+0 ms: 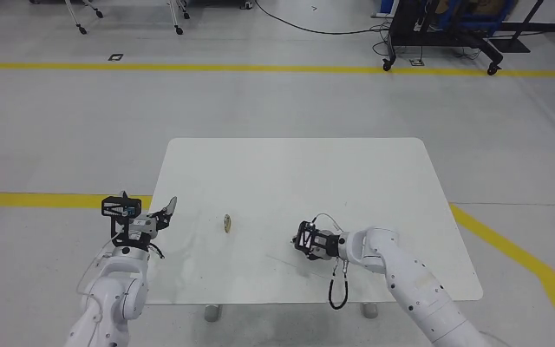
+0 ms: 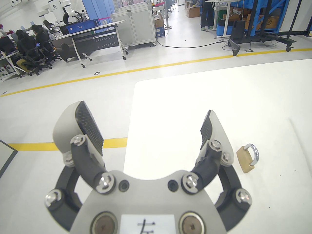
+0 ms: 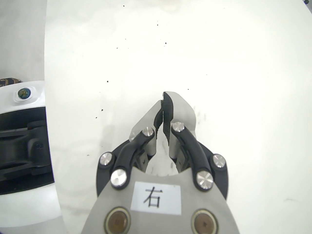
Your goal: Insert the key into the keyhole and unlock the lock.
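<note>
One white table (image 1: 347, 173), one padlock, two grippers.

The left gripper (image 2: 145, 113) sits at the table's left edge, about midway along it. Its arm rises from below the front left corner, bent at the elbow, and the wrist is level and aimed across the tabletop. Its two ribbed fingers (image 2: 87, 122) are spread wide with nothing between them. In the left wrist view one finger hangs over the floor and the other over the white surface.

To the right of that gripper is the single padlock (image 1: 226, 223), which has a brass body and a silver shackle. It rests on the table in the front half, left of centre, and touches neither gripper. The shackle looks seated in the body.

Further right, well apart from the padlock, is the right gripper (image 1: 301, 240). Its arm comes in from the front right corner, with the forearm stretched low across the front of the table. The wrist points left, straight at the padlock's brass body. Its two black pads (image 3: 168, 113) are pressed together at the tips. Whether a key is pinched between them cannot be told. One black cable (image 1: 336, 291) loops down from that wrist past the table's front edge
</note>
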